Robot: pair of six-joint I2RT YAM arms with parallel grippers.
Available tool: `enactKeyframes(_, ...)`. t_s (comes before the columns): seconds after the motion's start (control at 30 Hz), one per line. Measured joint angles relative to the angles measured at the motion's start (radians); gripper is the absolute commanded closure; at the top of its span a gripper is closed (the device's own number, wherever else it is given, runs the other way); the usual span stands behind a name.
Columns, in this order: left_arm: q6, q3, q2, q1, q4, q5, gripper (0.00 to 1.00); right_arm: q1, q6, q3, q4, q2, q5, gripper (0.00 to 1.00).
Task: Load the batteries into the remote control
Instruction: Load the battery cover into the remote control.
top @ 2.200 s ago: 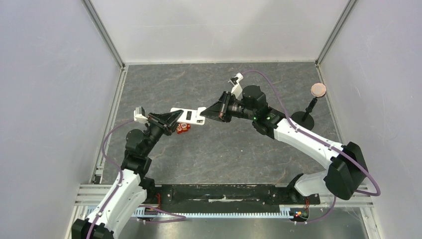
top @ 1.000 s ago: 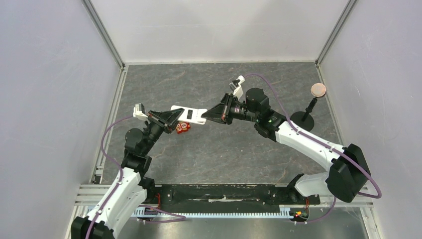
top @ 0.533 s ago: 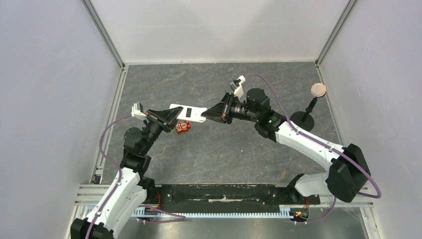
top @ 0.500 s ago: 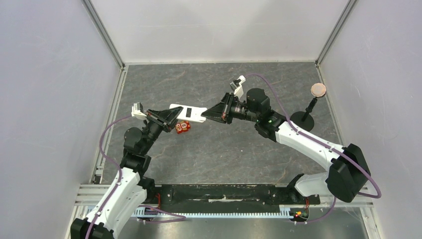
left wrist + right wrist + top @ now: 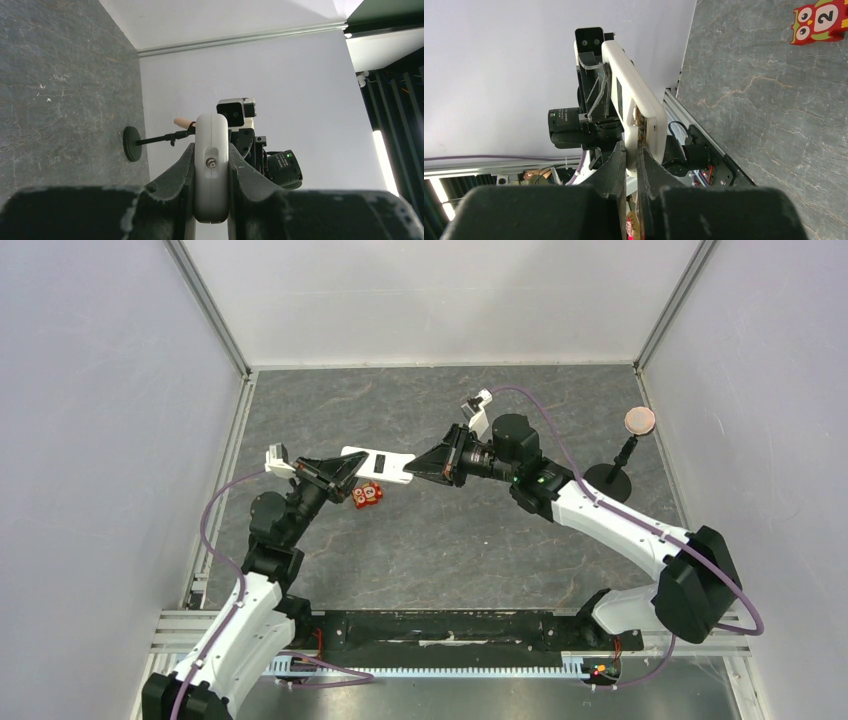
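The white remote control (image 5: 378,466) is held in the air between both arms, its plain back with a dark slot facing up. My left gripper (image 5: 349,471) is shut on its left end. In the left wrist view the fingers (image 5: 183,170) clamp the remote's end face (image 5: 212,150). My right gripper (image 5: 414,468) is shut on the battery cover at its right end. In the right wrist view my right gripper (image 5: 631,148) pinches the thin white battery cover of the remote (image 5: 634,95), beside an open compartment with metal contacts (image 5: 640,120). No batteries show in any view.
A small red owl tile (image 5: 367,494) lies on the grey floor below the remote; it also shows in the right wrist view (image 5: 821,20). A black stand with a round pink disc (image 5: 639,420) is at the right. White walls enclose the cell.
My left gripper has risen slightly; my right gripper has stayed in place. Both grips on the remote are unchanged.
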Motion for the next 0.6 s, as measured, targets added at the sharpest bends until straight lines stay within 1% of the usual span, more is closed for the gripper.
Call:
enactKeyframes(0.1, -0.017, 0.0, 0.012, 0.001, 0.01, 0.0, 0.98, 0.0, 0.009, 0.0, 0.002, 0.002, 0.006, 0.94)
enactKeyframes(0.2, -0.039, 0.0, 0.018, 0.001, 0.014, 0.003, 0.98, 0.002, 0.012, 0.011, 0.001, 0.009, 0.014, 0.9)
enactKeyframes(0.47, -0.056, 0.0, 0.019, 0.003, 0.023, 0.002, 0.98, 0.004, -0.008, 0.051, -0.042, 0.02, 0.016, 0.91)
enactKeyframes(0.53, -0.058, 0.0, 0.022, 0.005, 0.023, 0.002, 0.98, 0.004, -0.014, 0.058, -0.051, 0.024, 0.018, 0.89)
enactKeyframes(0.6, -0.059, 0.0, 0.024, 0.006, 0.021, 0.002, 0.98, 0.004, -0.018, 0.061, -0.06, 0.026, 0.019, 0.85)
